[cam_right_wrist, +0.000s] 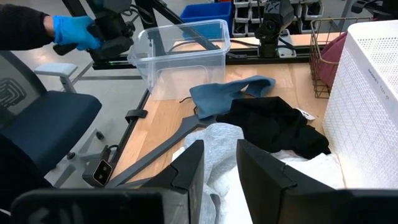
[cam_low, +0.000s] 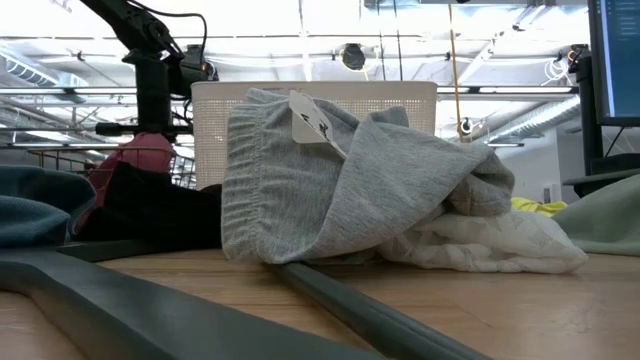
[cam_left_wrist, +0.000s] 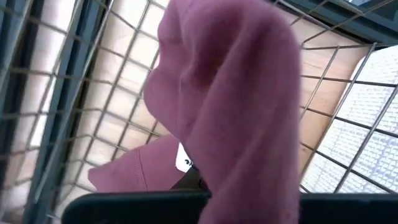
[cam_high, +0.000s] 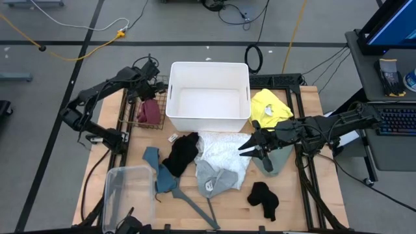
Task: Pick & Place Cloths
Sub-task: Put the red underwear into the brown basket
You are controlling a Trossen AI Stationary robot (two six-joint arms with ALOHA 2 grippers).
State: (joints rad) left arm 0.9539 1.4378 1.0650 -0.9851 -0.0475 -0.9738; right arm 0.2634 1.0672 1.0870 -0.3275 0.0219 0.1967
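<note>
We are seeing the left gripper (cam_high: 152, 83) at upper left of the high view, its fingers closed on the soft maroon fabric garment (cam_high: 149, 112) that is hanging into the small wire basket (cam_high: 140, 123). In the left wrist view that maroon cloth (cam_left_wrist: 236, 99) is filling most of the frame, draping in thick folds over the basket's thin metal grid. The left arm is reaching from the table's left edge, bent at the elbow, up toward the basket.

The right gripper (cam_high: 250, 148) is sitting at centre right of the high view, its dark fingers parted a little; they are not touching anything, and they are hovering over the crumpled lacy white cloth (cam_high: 224, 151). The right arm is stretching in level from the right edge.

Across the wooden table (cam_high: 292, 208) we are finding the other cloths: a yellow one (cam_high: 270, 107) beside the white rectangular plastic bin (cam_high: 208, 96), a black one (cam_high: 182, 155) at centre, a light grey ribbed one (cam_high: 214, 177) below it, a teal one (cam_high: 159, 170) to the left, and a second black piece (cam_high: 264, 198) at lower right. A clear plastic tub (cam_high: 129, 194) is standing at lower left.
</note>
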